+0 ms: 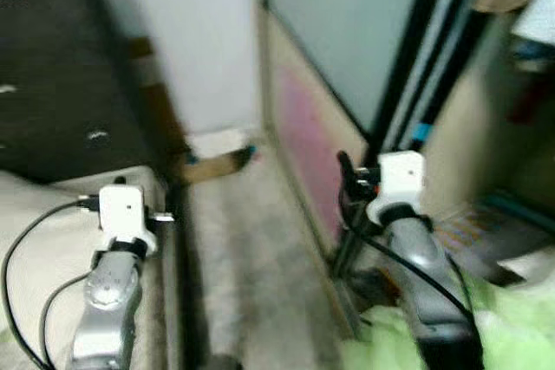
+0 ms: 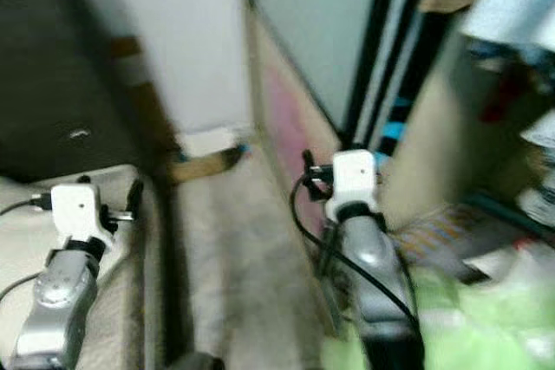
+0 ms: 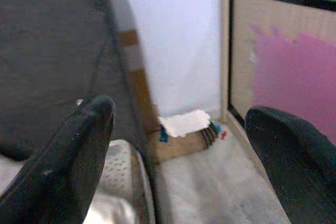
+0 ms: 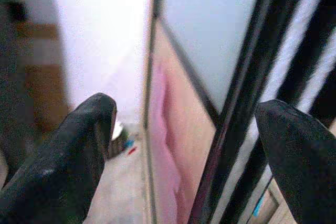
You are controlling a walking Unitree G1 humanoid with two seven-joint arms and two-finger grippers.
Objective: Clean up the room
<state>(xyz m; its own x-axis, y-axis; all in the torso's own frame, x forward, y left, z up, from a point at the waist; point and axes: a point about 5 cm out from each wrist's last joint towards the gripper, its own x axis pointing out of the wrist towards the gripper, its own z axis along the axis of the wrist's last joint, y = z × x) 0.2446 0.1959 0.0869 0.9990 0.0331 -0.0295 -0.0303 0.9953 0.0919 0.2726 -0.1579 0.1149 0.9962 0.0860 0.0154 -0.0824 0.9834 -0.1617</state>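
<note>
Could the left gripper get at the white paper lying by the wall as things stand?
Probably not yet. The left gripper is open and empty, with bare floor ahead, but the white paper lies well beyond its fingertips at the foot of the wall; the robot would likely have to step closer.

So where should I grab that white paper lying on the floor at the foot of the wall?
Take the white paper by its near edge, coming down from above along the open floor strip. It appears to lie flat on a brown piece against the wall, so only the front is free. The left gripper is open and faces it.
</note>
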